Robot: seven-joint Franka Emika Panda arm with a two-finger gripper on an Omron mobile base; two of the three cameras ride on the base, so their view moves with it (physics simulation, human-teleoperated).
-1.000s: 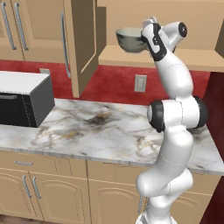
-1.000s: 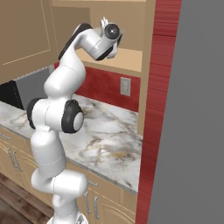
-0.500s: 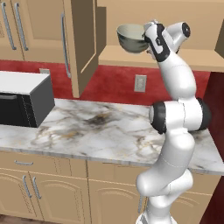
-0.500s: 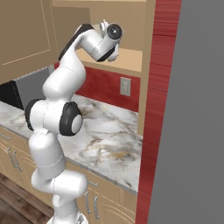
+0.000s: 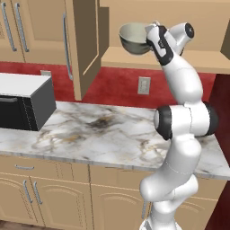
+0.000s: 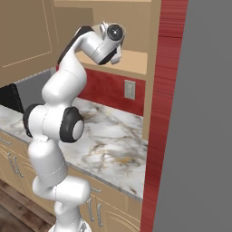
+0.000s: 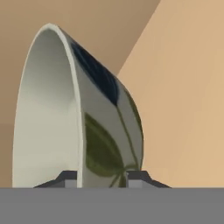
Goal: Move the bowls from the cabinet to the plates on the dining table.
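A deep grey-green bowl (image 5: 132, 38) with dark leaf markings and a pale inside is held tilted over the front left end of the open cabinet's shelf (image 5: 197, 60). My gripper (image 5: 149, 33) reaches it from the right, at its near rim. In the hand view the bowl (image 7: 100, 131) looms close, and the gripper (image 7: 103, 179) straddles its wall, one fingertip (image 7: 68, 178) inside and the other outside, both pressed against it. Tan cabinet surfaces lie behind it. The plates and the dining table are out of view.
The cabinet door (image 5: 83, 45) stands open just left of the bowl. Below are a marble counter (image 5: 112, 130), a microwave (image 5: 22, 101) at its left and a wall outlet (image 5: 143, 85). A tall grey panel (image 6: 199, 113) bounds the right side.
The jaws have closed from wide open onto the bowl's wall. The arm has moved back a little and the bowl has tilted with it.
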